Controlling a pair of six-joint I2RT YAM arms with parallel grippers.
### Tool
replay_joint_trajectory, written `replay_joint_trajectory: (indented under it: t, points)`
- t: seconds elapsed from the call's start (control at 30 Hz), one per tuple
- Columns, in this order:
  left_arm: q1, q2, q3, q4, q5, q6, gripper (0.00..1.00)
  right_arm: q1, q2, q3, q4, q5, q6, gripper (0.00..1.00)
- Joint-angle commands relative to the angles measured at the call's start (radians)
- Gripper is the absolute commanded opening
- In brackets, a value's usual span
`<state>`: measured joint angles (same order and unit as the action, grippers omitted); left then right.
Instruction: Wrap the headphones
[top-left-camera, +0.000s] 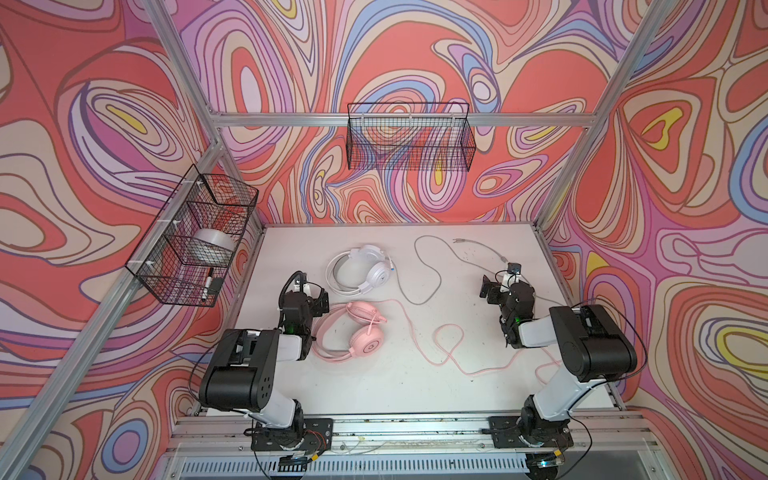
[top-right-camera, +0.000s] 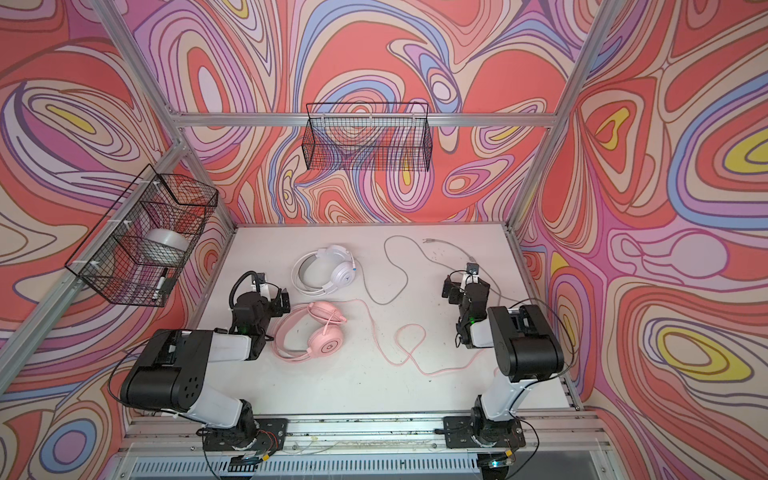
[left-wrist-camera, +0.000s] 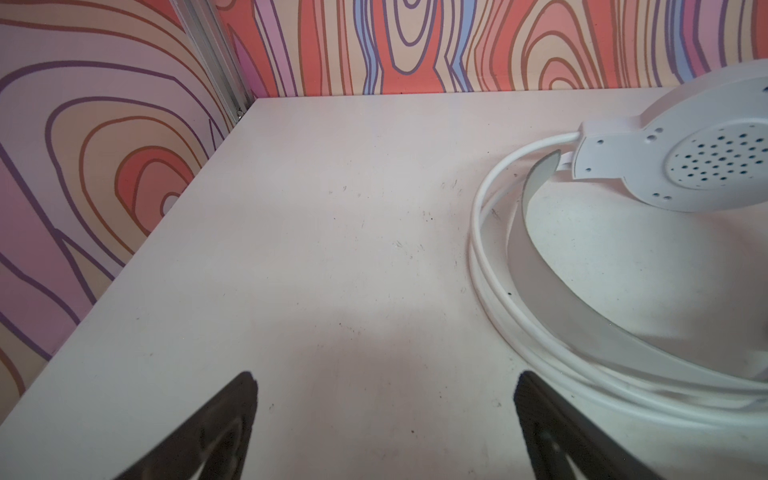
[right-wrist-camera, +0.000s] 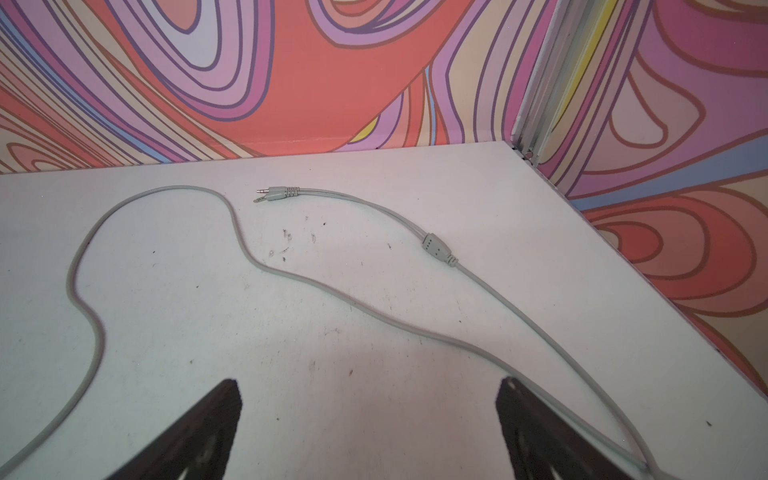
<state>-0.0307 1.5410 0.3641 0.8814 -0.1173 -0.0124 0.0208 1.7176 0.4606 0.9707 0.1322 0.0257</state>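
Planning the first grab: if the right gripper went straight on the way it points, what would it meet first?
Likely the grey cable, which crosses the table ahead of the open right gripper in its wrist view. If the tilt is steep, bare table comes first; depth is unclear.

Left wrist view: loses the white headset (left-wrist-camera: 685, 166) past the frame edge, leaving one ear cup and part of the band; crops the blurred fingers (left-wrist-camera: 216, 428) of the left gripper (left-wrist-camera: 385, 376). Right wrist view: sends the grey-white cable (right-wrist-camera: 374, 312) out of frame twice and behind a finger (right-wrist-camera: 540, 436) of the right gripper (right-wrist-camera: 369, 381). In both top views, buries the pink cable (top-left-camera: 473, 375) end behind the right arm (top-left-camera: 590, 345). Cannot name the pale round thing (top-left-camera: 212, 245) in the side basket (top-left-camera: 174, 286).
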Motion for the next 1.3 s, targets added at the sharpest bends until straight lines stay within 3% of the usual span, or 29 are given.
replay_joint_trajectory:
  t: [0.0,0.2,0.43,0.6,0.67,0.8,0.9,1.07,1.27]
  points:
    - [0.008,0.000,0.018,-0.004,0.028,-0.002,1.00,-0.002,-0.004,0.004,-0.005,0.008,0.009,0.98]
    - [0.008,-0.007,0.014,0.002,0.021,-0.002,1.00,-0.002,-0.007,-0.019,0.041,0.041,0.017,0.98]
    - [0.006,-0.171,0.068,-0.222,-0.012,-0.011,1.00,-0.002,-0.128,-0.102,0.090,0.041,0.012,0.98]
    - [0.006,-0.341,0.141,-0.370,-0.003,-0.044,1.00,-0.002,-0.307,-0.073,-0.083,0.030,0.017,0.98]
    - [0.006,-0.390,0.239,-0.487,0.018,-0.066,1.00,-0.001,-0.366,-0.048,-0.146,0.011,0.025,0.98]
    - [0.006,-0.446,0.393,-0.750,0.058,-0.125,1.00,-0.001,-0.458,0.112,-0.492,0.011,0.081,0.98]
    - [0.006,-0.462,0.493,-0.934,0.056,-0.174,1.00,-0.001,-0.478,0.242,-0.728,-0.012,0.114,0.98]
    - [0.006,-0.437,0.663,-1.306,-0.018,-0.252,1.00,0.005,-0.513,0.339,-0.924,-0.039,0.168,0.99]
    - [0.006,-0.415,0.762,-1.614,0.053,-0.344,0.98,0.014,-0.518,0.418,-1.132,-0.185,0.158,0.99]
